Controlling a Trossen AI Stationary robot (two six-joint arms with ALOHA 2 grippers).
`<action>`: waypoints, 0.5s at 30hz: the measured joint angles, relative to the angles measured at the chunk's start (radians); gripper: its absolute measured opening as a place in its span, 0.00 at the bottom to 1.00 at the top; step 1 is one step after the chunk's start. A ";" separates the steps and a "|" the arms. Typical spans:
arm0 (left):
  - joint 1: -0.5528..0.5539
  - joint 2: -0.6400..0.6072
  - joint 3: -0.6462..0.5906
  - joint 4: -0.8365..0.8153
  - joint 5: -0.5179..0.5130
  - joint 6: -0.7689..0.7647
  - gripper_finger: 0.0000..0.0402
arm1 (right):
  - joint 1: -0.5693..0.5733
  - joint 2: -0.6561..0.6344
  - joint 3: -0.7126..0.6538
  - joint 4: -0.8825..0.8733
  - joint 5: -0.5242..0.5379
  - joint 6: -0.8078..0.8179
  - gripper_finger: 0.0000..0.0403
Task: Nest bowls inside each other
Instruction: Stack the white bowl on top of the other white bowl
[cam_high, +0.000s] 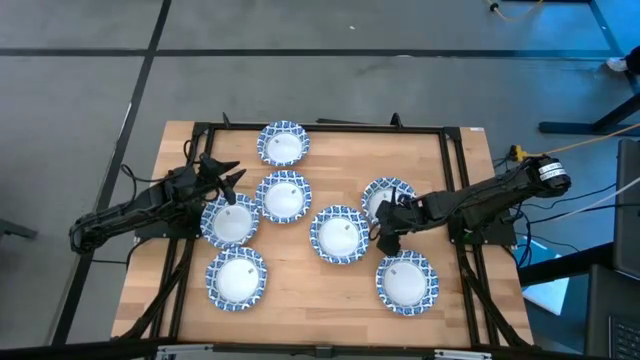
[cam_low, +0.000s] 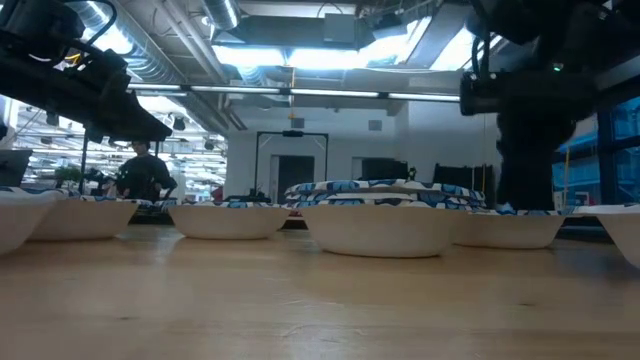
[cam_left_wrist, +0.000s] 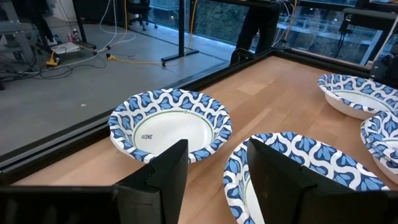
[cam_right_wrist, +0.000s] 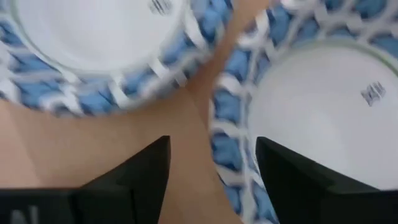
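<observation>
I see R gripper (cam_high: 384, 236) fingers open, empty, between centre bowl (cam_high: 339, 234) and the stack (cam_high: 385, 197) beside it. L gripper (cam_high: 229, 176) fingers open over bench-edge bowl (cam_high: 231, 220).

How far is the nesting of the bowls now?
Early stage. Seven bowl spots still lie spread on the table; only the bowl by the right gripper may already be a stack, though that is hard to tell. The right fingers stand open and hold nothing, between two bowls. The left gripper waits above a bowl. Nearly all nesting remains.
</observation>
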 joint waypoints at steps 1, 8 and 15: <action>0.000 0.000 0.000 0.000 0.000 0.000 0.40 | 0.000 0.000 0.000 0.020 0.002 -0.004 0.59; 0.000 0.000 0.000 0.000 0.000 0.000 0.40 | 0.000 0.000 0.000 0.027 0.057 -0.082 0.59; 0.000 0.000 0.000 0.000 0.000 -0.001 0.40 | 0.000 0.000 0.000 0.009 0.058 -0.136 0.52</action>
